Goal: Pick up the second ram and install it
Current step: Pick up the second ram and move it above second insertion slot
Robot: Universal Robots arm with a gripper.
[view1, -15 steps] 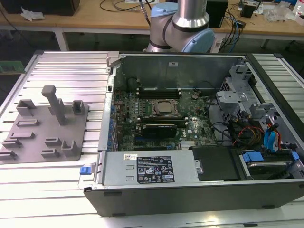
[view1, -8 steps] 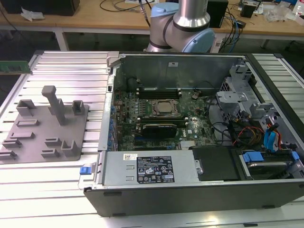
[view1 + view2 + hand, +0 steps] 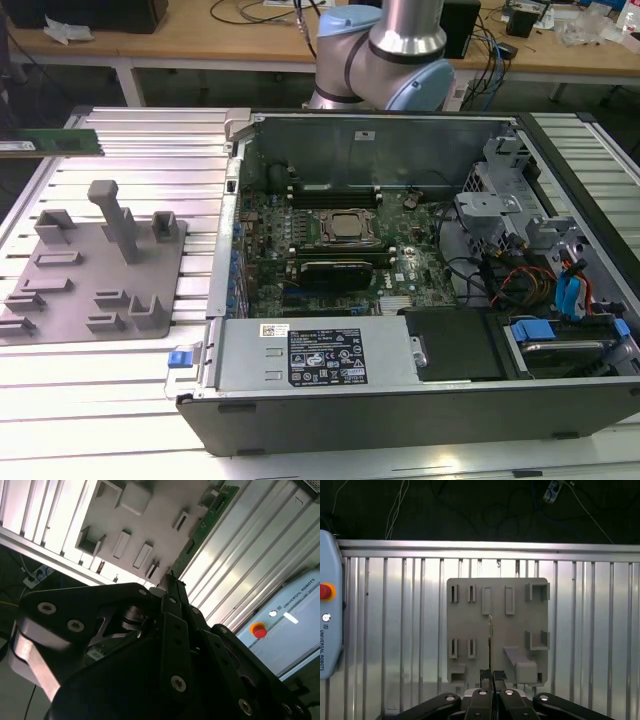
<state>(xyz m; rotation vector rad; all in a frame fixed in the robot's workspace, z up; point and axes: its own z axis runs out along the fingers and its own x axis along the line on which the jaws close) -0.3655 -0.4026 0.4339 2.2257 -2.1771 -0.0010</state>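
The second ram [image 3: 206, 524] is a thin green board, and my gripper [image 3: 169, 582] is shut on one end of it. In the first wrist view the ram [image 3: 490, 632] shows edge-on, reaching out from the fingertips of the gripper [image 3: 492, 676] above the grey fixture plate [image 3: 470, 630]. In the exterior view the ram [image 3: 55, 142] hangs level at the far left, above the ribbed table and behind the fixture plate [image 3: 90, 290]. The open computer case [image 3: 400, 270] lies to the exterior view's right, with its motherboard and memory slots [image 3: 335, 195] facing up.
Grey blocks and a tall post [image 3: 118, 220] rise from the fixture plate. Inside the case are the CPU socket [image 3: 350, 227], a black card [image 3: 335, 270], cables and blue drive brackets [image 3: 570, 295]. The arm's base [image 3: 385, 50] stands behind the case. A teach pendant [image 3: 327, 610] lies on the table.
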